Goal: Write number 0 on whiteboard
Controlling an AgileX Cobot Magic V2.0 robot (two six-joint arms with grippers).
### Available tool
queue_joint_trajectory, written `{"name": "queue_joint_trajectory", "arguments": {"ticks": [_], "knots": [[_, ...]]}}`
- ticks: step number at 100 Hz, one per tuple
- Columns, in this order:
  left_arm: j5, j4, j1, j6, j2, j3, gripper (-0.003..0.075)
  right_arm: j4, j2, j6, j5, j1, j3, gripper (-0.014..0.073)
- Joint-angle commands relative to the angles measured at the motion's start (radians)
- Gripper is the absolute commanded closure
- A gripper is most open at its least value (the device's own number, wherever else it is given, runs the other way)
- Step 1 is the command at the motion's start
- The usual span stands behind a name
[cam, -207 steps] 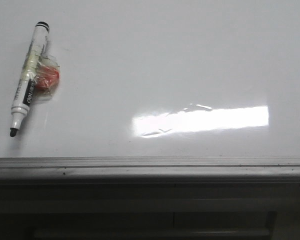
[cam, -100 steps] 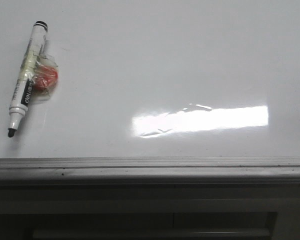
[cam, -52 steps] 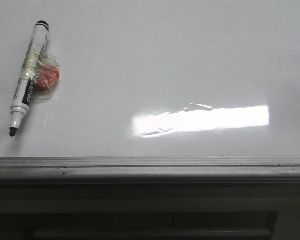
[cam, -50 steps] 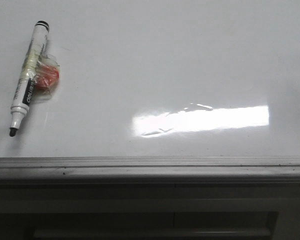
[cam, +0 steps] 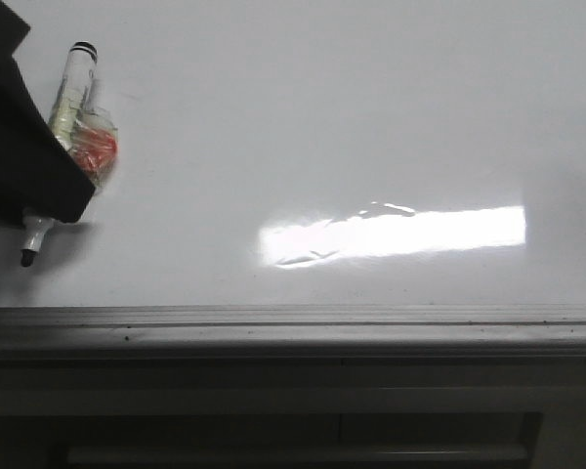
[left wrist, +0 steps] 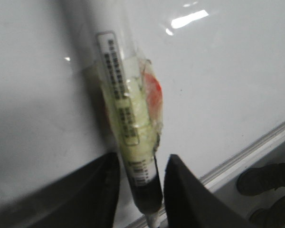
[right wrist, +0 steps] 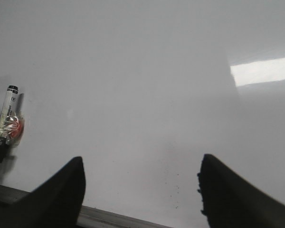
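The whiteboard (cam: 322, 117) is glossy white and bare; no number 0 shows on it. A white marker (cam: 76, 73) with a black tip (cam: 26, 256) lies on its left side, with a red lump (cam: 98, 149) taped to the barrel. My left gripper (cam: 49, 200) is down over the marker's lower half. In the left wrist view, my left gripper (left wrist: 143, 161) is open, its fingers straddling the marker (left wrist: 128, 118) with small gaps on both sides. My right gripper (right wrist: 141, 161) is open wide and empty above the board (right wrist: 147, 71); the marker (right wrist: 9, 114) lies far to its side.
The board's grey metal frame edge (cam: 293, 327) runs along the near side, with dark space below it. A bright rectangular glare (cam: 391, 234) sits on the board right of centre. Dark cables (left wrist: 266, 180) show beyond the frame.
My left gripper has come into the front view from the left and now covers the marker's lower half. The marker has stayed in about the same place.
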Motion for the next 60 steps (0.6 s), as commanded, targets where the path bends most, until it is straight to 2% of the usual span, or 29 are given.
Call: {"name": "queue_joint_trajectory", "arguments": {"ticks": [1,5,9,18,30,42,52,60], "knots": [[-0.048,0.007,-0.005,-0.002,0.015,-0.023,0.0665,-0.003,0.019,-0.01,-0.059,0.001,-0.041,0.0151],[-0.048,0.013,-0.007,0.004,0.017,-0.023,0.0743,-0.003,0.019,-0.01,-0.044,0.001,-0.053,0.0151],[-0.046,0.018,-0.009,0.026,0.013,-0.027,0.0739,-0.003,0.019,-0.024,-0.025,0.001,-0.07,0.0151],[-0.011,0.018,-0.023,0.105,-0.003,-0.05,0.074,-0.003,0.034,-0.158,0.053,0.016,-0.144,0.0151],[0.056,0.02,-0.094,0.363,-0.04,-0.11,0.074,-0.003,0.127,-0.355,0.157,0.057,-0.276,0.0151],[0.082,0.052,-0.19,0.602,-0.06,-0.171,0.074,0.033,0.313,-0.523,0.254,0.128,-0.421,0.0151],[0.076,0.12,-0.256,0.683,-0.061,-0.207,0.074,0.106,0.48,-0.675,0.305,0.215,-0.524,0.0151],[0.069,0.197,-0.288,0.688,-0.061,-0.213,0.074,0.106,0.594,-0.71,0.31,0.309,-0.577,0.0151]]}}
